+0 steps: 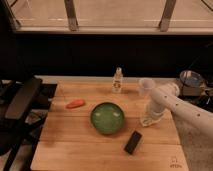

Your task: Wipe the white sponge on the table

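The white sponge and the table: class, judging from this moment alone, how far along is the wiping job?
Done: the gripper is down at the table's right side, where the white sponge shows as a pale patch beneath it. In hand: it appears pressed on the sponge, though the contact is hard to make out. Left: probably most of the wiping; no wiped area is visible, and the green bowl and black block lie nearby.
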You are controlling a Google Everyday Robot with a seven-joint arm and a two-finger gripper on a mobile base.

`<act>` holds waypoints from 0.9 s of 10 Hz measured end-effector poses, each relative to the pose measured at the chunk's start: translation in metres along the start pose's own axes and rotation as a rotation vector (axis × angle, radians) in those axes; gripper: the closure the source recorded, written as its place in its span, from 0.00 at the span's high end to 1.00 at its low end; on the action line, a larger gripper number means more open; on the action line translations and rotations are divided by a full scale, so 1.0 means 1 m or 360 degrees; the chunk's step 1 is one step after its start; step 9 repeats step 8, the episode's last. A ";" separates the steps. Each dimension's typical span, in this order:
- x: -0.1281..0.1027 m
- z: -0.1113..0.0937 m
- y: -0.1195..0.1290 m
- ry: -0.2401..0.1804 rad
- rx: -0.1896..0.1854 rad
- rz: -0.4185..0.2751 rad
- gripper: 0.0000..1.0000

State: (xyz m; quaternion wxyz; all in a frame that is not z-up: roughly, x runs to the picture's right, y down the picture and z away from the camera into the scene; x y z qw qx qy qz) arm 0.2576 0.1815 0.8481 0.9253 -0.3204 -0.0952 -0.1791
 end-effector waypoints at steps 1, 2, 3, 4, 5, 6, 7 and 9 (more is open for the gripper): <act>0.001 0.001 -0.014 0.0007 0.0006 -0.0006 0.01; 0.010 0.002 -0.027 0.0024 0.0002 0.0006 0.01; 0.017 0.003 -0.036 0.0030 0.0000 0.0021 0.01; 0.023 0.004 -0.045 0.0038 -0.0003 0.0033 0.01; 0.028 0.003 -0.054 0.0045 0.0000 0.0042 0.01; 0.038 0.003 -0.060 0.0053 0.0000 0.0073 0.01; 0.049 0.002 -0.061 0.0053 0.0000 0.0098 0.01; 0.056 0.001 -0.060 0.0051 0.0000 0.0090 0.01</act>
